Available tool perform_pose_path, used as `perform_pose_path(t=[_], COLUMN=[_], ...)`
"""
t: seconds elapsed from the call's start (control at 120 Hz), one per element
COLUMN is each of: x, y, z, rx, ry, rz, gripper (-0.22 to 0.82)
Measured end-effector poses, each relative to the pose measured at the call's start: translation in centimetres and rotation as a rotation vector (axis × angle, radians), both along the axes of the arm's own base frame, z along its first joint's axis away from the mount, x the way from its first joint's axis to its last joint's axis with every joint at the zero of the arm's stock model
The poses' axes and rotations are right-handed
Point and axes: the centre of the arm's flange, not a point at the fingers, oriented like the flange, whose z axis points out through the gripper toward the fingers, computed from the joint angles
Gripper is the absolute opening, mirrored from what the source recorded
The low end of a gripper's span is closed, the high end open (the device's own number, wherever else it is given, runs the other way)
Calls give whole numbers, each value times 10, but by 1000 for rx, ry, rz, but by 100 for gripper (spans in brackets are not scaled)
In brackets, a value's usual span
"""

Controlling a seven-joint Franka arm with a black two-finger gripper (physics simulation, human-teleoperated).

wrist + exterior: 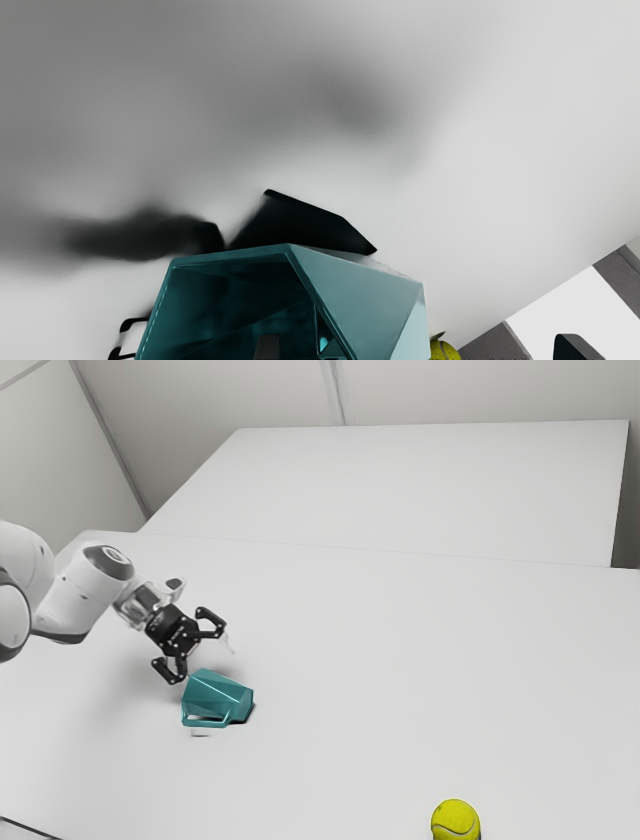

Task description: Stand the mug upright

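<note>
Lying sideways, mug (222,688), handle (206,723) in exterior view, hollow (225,305) in wrist view

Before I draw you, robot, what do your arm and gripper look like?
My arm is white, with smooth, rounded sections and dark grey trim. Near the end is a greyish part. My gripper is black, with two bent, angular jaws dotted with little pale spots.

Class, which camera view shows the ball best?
The exterior view: the ball lies clear of other things, with most of it and a seam visible. In the wrist view, a small part peeks out past the mug.
</note>
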Motion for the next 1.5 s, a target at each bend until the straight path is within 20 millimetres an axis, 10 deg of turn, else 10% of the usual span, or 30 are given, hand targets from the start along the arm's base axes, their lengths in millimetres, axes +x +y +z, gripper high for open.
perform_pose_path(t=[0.208,0.367,0.8,1.117,1.5], x=[1,2,12,28,64], y=[0,0,-18,-93,-108], z=[1,4,16,111,142], rx=[8,13,28,392,848], ry=[-2,-5,-24,-246,-524], rz=[-12,-20,-66,-421,-664], gripper=[11,-6,-16,-17,-17])
